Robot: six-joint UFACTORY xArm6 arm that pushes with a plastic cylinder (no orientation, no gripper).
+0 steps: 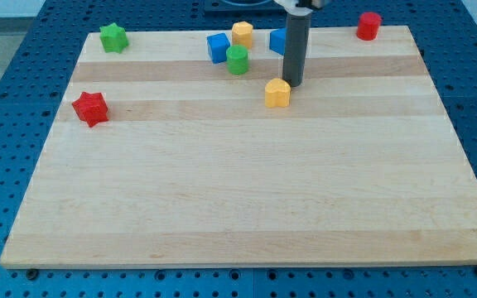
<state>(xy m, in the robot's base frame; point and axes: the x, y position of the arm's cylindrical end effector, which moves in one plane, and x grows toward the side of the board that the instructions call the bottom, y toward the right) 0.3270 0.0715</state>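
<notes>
Your rod carried no fingers, so no finger state to tell. My tip (pixel 293 85) sat just beside the yellow block (pixel 277 93), at its upper right; an off-centre push could have let it slip past. Blue triangle partly hid behind the rod.

Bright, even overhead light, no hard hotspots. Board (pixel 247 199) reads clean, wood grain sharp across the whole frame. Shadows are short and soft, tight under each block; the rod (pixel 295 50) throws only a faint dark patch at my tip (pixel 292 85). Mild sheen on the blue perforated base (pixel 7 108) at 9 o'clock and 3 o'clock, nothing blown out. Focus holds edge to edge. Board edges look straight, perspective taper toward 12 o'clock only. Slight compression softness on block outlines.
</notes>
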